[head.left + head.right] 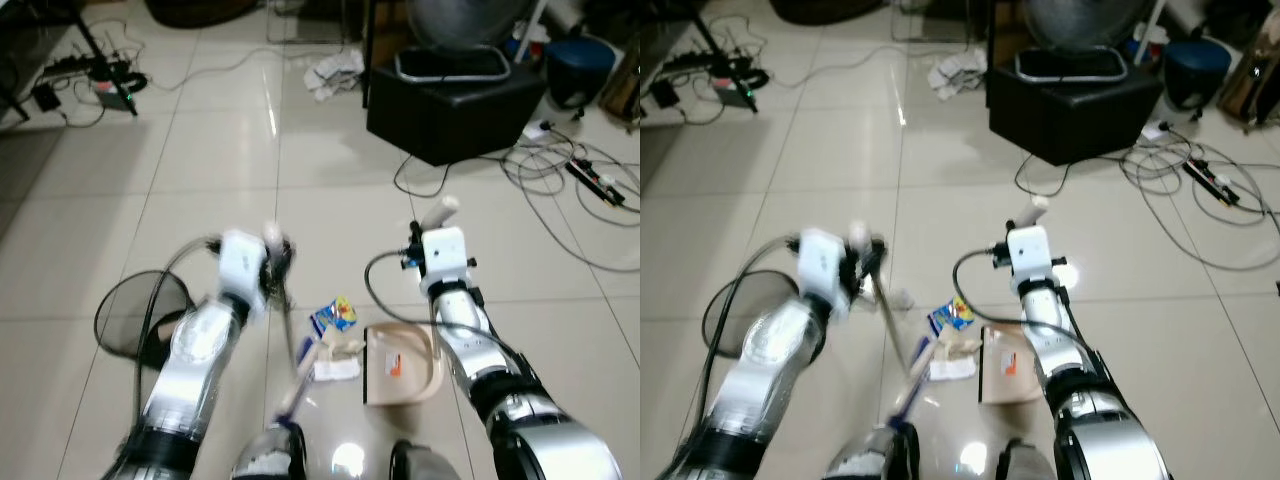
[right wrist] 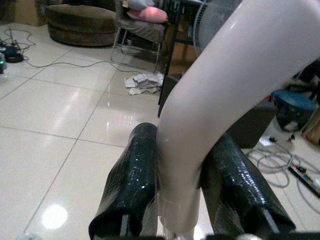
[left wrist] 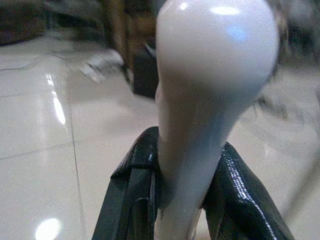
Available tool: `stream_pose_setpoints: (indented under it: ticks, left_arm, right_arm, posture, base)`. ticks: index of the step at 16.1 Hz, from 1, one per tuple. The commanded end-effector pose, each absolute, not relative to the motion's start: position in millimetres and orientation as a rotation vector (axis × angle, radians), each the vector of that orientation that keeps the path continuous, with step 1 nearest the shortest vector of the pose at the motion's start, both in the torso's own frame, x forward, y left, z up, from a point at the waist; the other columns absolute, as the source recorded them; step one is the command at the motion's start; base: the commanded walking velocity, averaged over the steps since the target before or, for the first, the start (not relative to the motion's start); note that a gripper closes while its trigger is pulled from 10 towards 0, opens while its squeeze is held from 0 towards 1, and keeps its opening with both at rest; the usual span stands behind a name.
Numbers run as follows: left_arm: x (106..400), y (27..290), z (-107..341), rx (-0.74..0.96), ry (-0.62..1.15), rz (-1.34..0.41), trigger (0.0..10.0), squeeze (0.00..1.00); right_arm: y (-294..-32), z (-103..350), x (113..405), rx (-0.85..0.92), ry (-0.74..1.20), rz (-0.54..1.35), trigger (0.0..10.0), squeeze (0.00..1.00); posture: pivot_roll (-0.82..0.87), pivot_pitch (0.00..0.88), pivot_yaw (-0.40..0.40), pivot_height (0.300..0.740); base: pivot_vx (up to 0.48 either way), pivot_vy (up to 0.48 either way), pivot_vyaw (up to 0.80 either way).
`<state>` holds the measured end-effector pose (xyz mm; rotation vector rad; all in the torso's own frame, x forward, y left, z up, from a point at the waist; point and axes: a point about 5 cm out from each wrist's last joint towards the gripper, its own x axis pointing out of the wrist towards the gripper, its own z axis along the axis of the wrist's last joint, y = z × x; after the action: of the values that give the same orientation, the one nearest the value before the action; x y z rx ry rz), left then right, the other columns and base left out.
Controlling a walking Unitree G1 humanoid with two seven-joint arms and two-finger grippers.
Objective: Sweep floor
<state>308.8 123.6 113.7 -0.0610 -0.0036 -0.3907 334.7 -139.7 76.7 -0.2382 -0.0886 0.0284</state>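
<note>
Gripping broom handle (image 3: 210,95) in our left gripper (image 1: 270,262) and dustpan (image 1: 400,365) handle in our right gripper (image 1: 428,232), we angle both toward wrappers (image 1: 333,316) on the floor (image 1: 200,160) for scooping.

The left gripper (image 1: 272,258) and the broom handle (image 1: 286,300) are smeared by motion blur. The dustpan (image 1: 400,365) has its right side tucked behind the right arm (image 1: 480,350), and the snack wrapper (image 1: 333,316) print is too small to read.

Glossy floor tiles (image 1: 200,150), smooth glossy plastic broom handle (image 3: 210,100), beige plastic dustpan (image 1: 400,365).
</note>
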Motion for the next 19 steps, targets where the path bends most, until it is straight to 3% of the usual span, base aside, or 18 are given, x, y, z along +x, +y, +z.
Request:
stream_pose_setpoints:
  ticks: [1,10,19]
  left_arm:
    - [313,119,121,-0.174,-0.038,-0.374,10.0,0.00]
    - [318,120,128,-0.155,-0.044,-0.476,10.0,0.00]
    - [330,187,136,0.059,-0.086,-0.343,10.0,0.00]
  right_arm:
    - [-137,71,333,-0.202,-0.050,0.012,10.0,0.00]
    - [-141,73,336,-0.198,-0.048,0.003,10.0,0.00]
    - [-188,74,314,-0.111,-0.148,-0.048,10.0,0.00]
  posture:
    - [0.11,0.137,0.063,0.740]
    - [0.10,0.128,0.072,0.740]
    - [0.04,0.078,0.082,0.740]
  base:
    - [0.000,0.000,0.00]
    - [0.000,0.000,0.00]
    - [0.000,0.000,0.00]
